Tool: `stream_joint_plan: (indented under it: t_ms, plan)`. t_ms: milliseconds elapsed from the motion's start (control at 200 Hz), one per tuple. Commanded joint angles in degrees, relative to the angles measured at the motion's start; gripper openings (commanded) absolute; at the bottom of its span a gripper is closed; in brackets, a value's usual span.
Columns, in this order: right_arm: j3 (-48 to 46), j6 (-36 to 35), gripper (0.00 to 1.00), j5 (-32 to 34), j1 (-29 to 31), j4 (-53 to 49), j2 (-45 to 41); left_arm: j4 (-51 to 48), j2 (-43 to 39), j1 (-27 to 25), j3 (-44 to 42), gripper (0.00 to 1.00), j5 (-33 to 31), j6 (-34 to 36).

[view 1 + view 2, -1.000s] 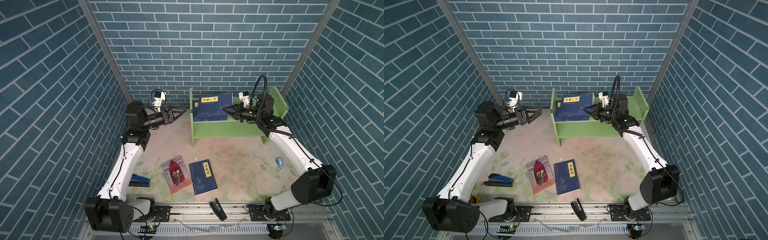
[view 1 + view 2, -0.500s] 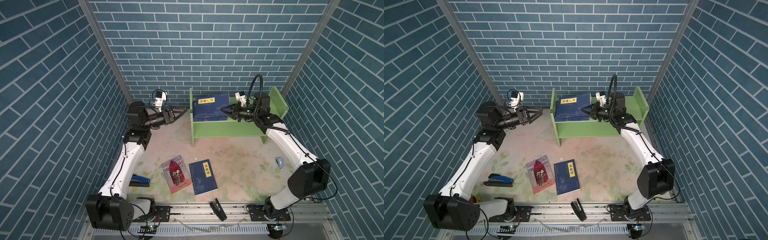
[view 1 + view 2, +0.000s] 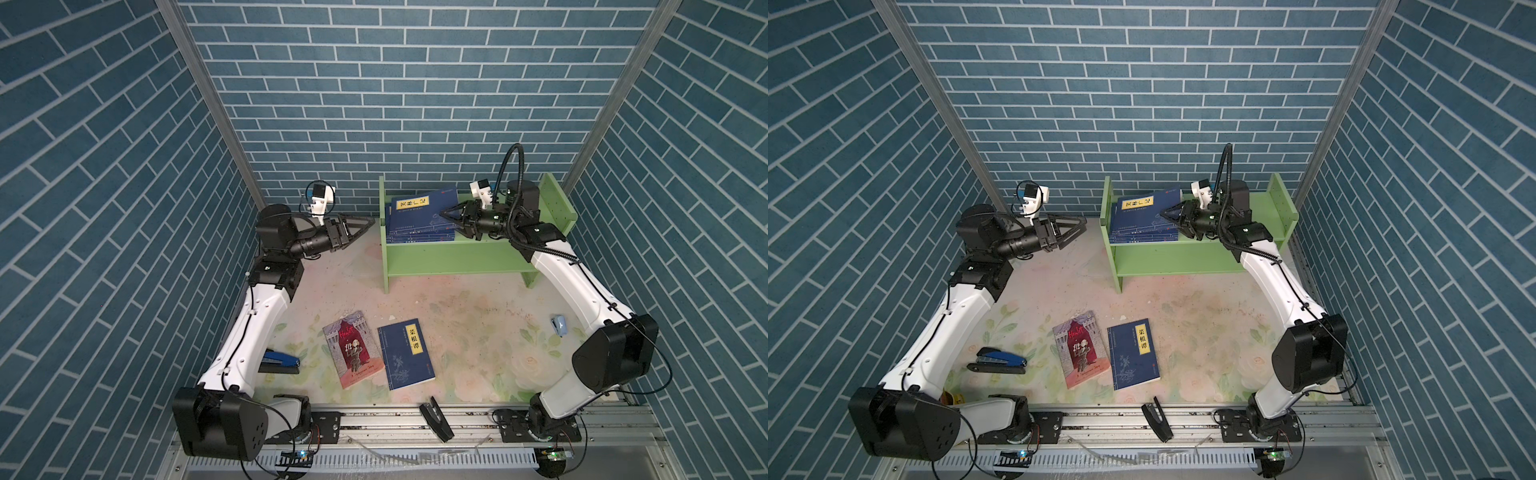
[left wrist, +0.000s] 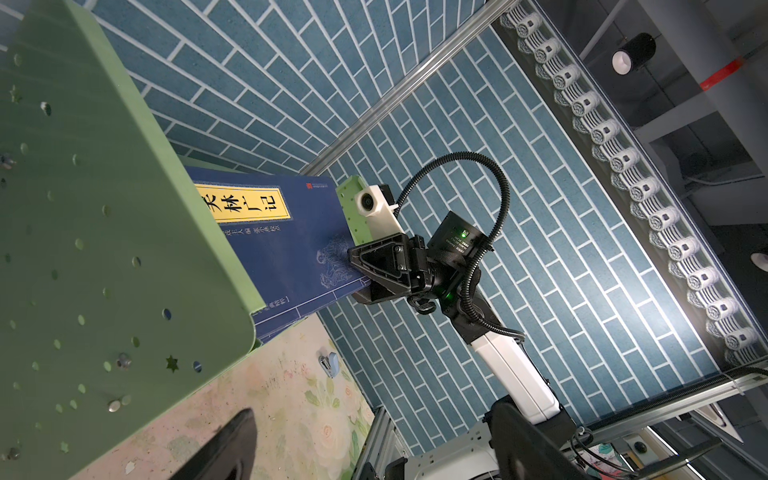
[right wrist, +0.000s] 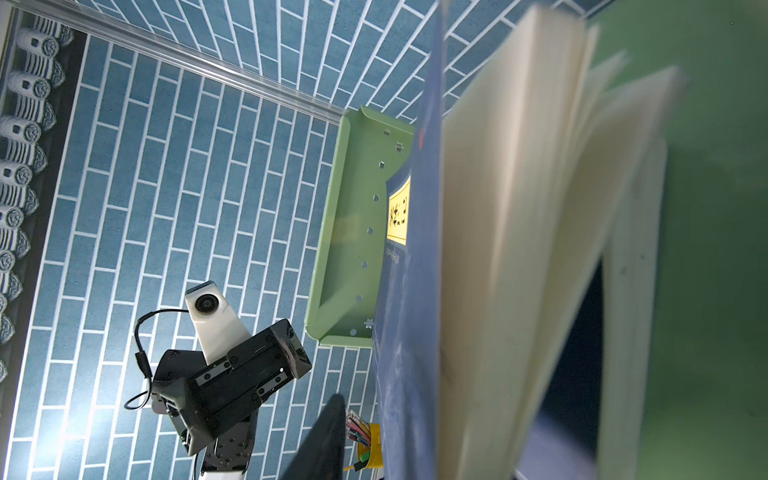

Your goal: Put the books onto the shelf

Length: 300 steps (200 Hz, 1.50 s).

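Though looking down on the stack (image 3: 417, 218) of blue books on the top tier of the shelf (image 3: 457, 255), cannot count it: about three edges at the front, the right end hidden behind the right gripper (image 3: 444, 216) in both top views. Cannot tell a grip from a mere touch there: jaws parted, with the free edge of the top book (image 4: 291, 232) between them in the left wrist view. Little but blur in the right wrist view: fanned pale pages, a blue cover, one dark finger (image 5: 322, 440) cut off at the frame edge. Most of the stack masked by the left panel (image 4: 104, 249) in the left wrist view.

Long axis of the stack along the shelf, head end close against the left panel, yellow label toward the back.

Flat and cover up on the table (image 3: 478, 316): a red book (image 3: 353, 349) and a blue book (image 3: 406, 353), side by side, long edges meeting or nearly so; cannot tell which. Long axes front to back, heads toward the shelf, leaning slightly left.

Left gripper (image 3: 368, 222) spread wide, holding nothing, just left of the left panel. Stapler (image 3: 282, 361) half hidden under the left arm (image 3: 253, 324).

Bare board on the top tier between stack and right panel (image 3: 557, 203); bare table between the shelf and the two loose books.
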Motion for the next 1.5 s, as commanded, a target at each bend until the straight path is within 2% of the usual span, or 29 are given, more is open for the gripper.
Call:
stream_joint_plan:
  t_ms: [0,310,645,965,1165,1496]
  plan:
    - [2.4,-3.5,0.45,1.1,-0.1,-3.2,0.6,2.0,0.3,-0.3,-0.5,0.90,0.9,0.1]
    - [5.4,-6.6,0.51,5.1,0.0,-7.7,1.2,2.1,0.1,-0.3,-0.5,0.90,1.1,0.2]
    - [13.2,-13.8,0.53,9.3,1.2,-18.8,3.8,2.1,0.5,-0.3,-0.4,0.90,1.1,0.3]
    - [19.7,-20.5,0.54,16.9,3.1,-29.0,7.0,2.2,0.4,-0.3,-0.7,0.90,1.4,0.4]
    - [22.6,-23.5,0.61,21.4,4.5,-32.4,7.3,6.1,0.2,-0.3,-1.8,0.91,1.6,-0.7]
    - [27.0,-26.9,0.63,27.6,6.3,-37.7,8.5,5.8,0.0,-0.3,-2.1,0.91,1.7,-0.6]
